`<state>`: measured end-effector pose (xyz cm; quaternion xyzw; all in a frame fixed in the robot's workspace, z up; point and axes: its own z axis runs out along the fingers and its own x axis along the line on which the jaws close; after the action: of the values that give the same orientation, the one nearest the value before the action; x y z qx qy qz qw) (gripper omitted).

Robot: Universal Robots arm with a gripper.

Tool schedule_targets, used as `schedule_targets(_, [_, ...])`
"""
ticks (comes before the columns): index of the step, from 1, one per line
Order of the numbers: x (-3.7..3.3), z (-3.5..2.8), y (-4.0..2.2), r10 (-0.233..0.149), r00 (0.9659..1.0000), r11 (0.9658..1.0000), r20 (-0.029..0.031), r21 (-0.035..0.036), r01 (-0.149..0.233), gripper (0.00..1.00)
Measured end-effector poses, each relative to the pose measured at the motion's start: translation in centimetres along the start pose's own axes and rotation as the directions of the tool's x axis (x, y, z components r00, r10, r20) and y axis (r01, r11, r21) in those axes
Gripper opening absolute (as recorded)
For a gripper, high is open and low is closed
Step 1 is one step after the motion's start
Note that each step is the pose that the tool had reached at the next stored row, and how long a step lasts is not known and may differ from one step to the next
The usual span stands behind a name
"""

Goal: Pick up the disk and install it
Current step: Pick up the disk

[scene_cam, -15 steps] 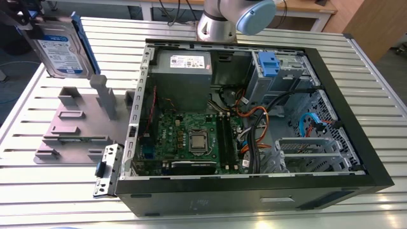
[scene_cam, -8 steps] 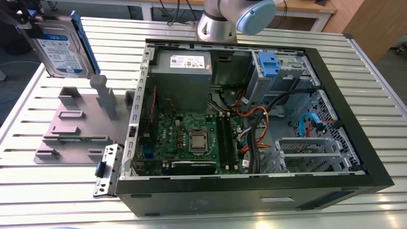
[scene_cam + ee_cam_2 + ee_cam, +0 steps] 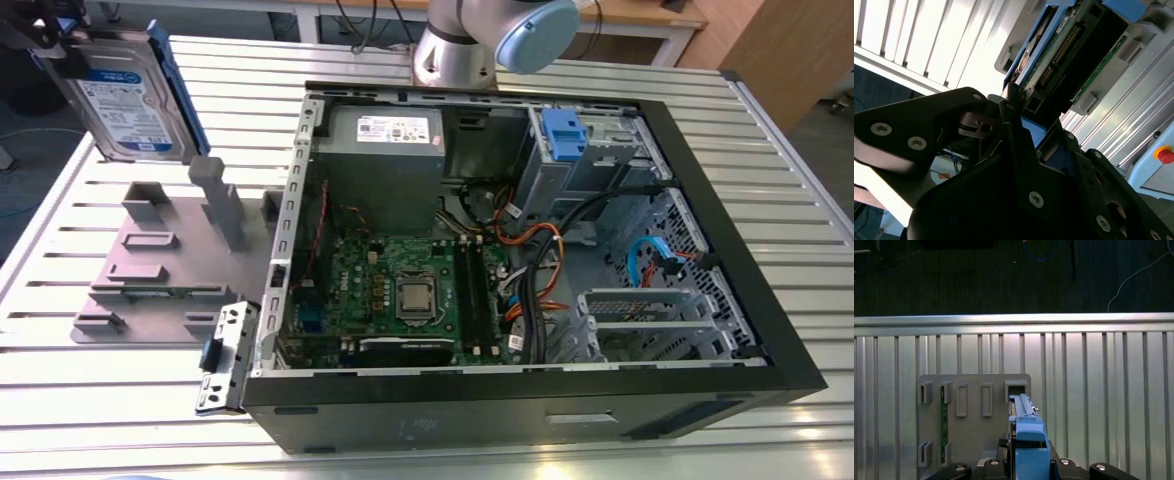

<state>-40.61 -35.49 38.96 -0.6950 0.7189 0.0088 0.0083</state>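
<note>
Disk (image 3: 123,100) label: exterior view

The exterior view looks down on the computer case (image 3: 534,405) and the rack (image 3: 160,285) beside it. The first wrist view faces straight down on that rack (image 3: 974,435); the second wrist view hugs the end effector (image 3: 1013,107).

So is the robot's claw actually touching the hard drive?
Touching. The second wrist view shows the claw clamped on the edge of the hard drive.
</note>
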Motion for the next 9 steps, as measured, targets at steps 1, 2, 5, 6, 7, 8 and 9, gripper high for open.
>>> schedule_targets(1, [0.00, -0.02, 0.00, 0.000, 1.0000, 1.0000, 0.0000, 0.0000, 0.000, 0.36])
schedule_targets(2, [0.00, -0.04, 0.00, 0.000, 1.0000, 1.0000, 0.0001, 0.0001, 0.000, 0.36])
schedule_targets(5, [0.00, -0.12, 0.00, 0.000, 1.0000, 1.0000, 0.0000, 0.0000, 0.000, 0.36])
schedule_targets(6, [0.00, -0.14, 0.00, 0.000, 1.0000, 1.0000, 0.0001, 0.0001, 0.000, 0.36])
schedule_targets(7, [0.00, -0.16, 0.00, 0.000, 1.0000, 1.0000, 0.0001, 0.0001, 0.000, 0.36])
schedule_targets(8, [0.00, -0.18, 0.00, 0.000, 1.0000, 1.0000, 0.0001, 0.0000, 0.000, 0.36])
schedule_targets(9, [-0.01, -0.21, 0.00, 0.000, 1.0000, 1.0000, 0.0001, 0.0001, 0.000, 0.36])
